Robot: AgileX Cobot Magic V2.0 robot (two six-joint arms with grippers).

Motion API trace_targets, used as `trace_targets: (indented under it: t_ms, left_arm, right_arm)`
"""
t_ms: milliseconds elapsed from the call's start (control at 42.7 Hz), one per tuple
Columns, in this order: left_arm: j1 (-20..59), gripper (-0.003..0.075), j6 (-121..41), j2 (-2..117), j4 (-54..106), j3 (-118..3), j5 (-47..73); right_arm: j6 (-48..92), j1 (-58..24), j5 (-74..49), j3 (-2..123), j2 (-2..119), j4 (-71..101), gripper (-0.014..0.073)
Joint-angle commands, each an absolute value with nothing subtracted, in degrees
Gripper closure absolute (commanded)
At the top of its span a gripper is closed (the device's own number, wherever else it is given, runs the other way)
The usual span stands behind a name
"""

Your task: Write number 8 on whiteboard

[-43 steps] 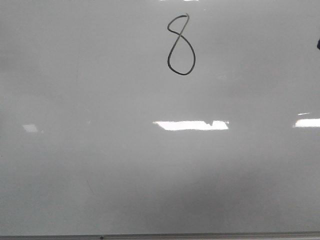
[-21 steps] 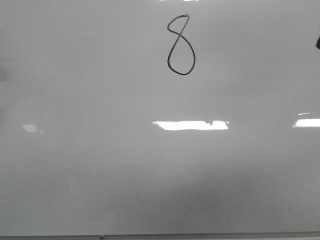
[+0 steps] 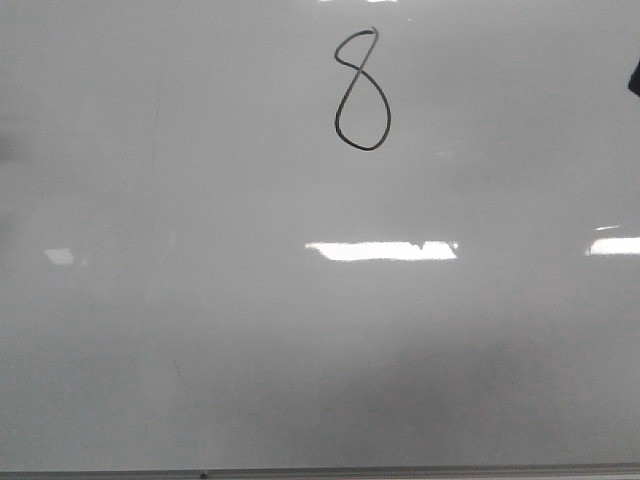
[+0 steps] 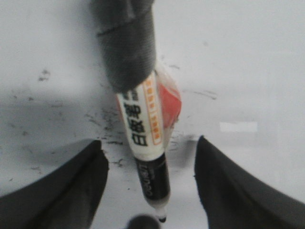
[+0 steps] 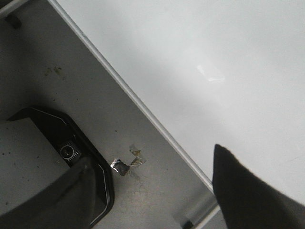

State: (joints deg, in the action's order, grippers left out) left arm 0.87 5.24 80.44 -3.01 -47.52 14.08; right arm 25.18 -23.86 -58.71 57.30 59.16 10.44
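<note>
A thin black number 8 stands high on the whiteboard, a little right of the middle. Neither gripper shows in the front view. In the left wrist view my left gripper has its fingers wide apart. A white and black marker with a grey wrapped end runs between them, with a gap on each side. Its tip is close to the smudged board. My right gripper is open and empty beside the board's metal edge.
Bright light reflections lie across the board. A small dark shape sits at the board's right edge. Past the board's edge are a grey floor, a black device and foil scraps.
The 8 and the board are unchanged. A faint dark shadow has come in at the board's left edge. The dark shape at the right edge has shifted slightly.
</note>
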Motion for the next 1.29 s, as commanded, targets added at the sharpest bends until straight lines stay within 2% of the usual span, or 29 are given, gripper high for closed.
trace_targets:
  t_ms: [0, 187, 281, 586, 867, 1101, 1171, 1265]
  left_arm:
    - [0.7, 0.0211, 5.2, 75.3, -2.9, -50.4, 15.3]
    - [3.1, 0.0211, 3.4, 66.5, -4.4, -53.8, 27.3]
    - [6.8, 0.0212, 1.7, 61.5, -4.4, -54.1, 30.9]
    - [20.3, 0.0229, 0.8, 46.9, -4.9, -53.3, 44.8]
    - [20.3, 0.0228, 7.1, 34.1, -5.5, -46.7, 46.4]
    - [20.3, 0.0233, 7.1, 33.3, -5.5, -46.0, 45.3]
    - [20.3, 0.0274, 7.1, 33.3, -5.5, -46.0, 44.6]
    - [20.3, 0.0377, 7.1, 33.3, -5.5, -46.0, 44.1]
  right_arm:
    - [20.3, -23.6, -55.9, 58.9, 56.4, 9.3, 0.0055]
    - [5.5, -23.6, -56.3, 58.9, 51.1, 0.0, 0.0055]
    - [0.4, -23.6, -56.3, 58.5, 48.3, -2.6, 0.0055]
    - [-5.5, -23.6, -52.1, 50.1, 35.8, -4.5, 0.0055]
    - [-5.6, -23.6, -56.3, 48.7, 30.1, -9.0, 0.0055]
    - [-5.6, -23.6, -56.2, 48.7, 30.1, -8.9, 0.0059]
    - [-5.6, -23.6, -56.3, 48.7, 30.1, -8.9, 0.0111]
    - [-5.6, -23.6, -56.3, 48.7, 30.1, -8.9, 0.0264]
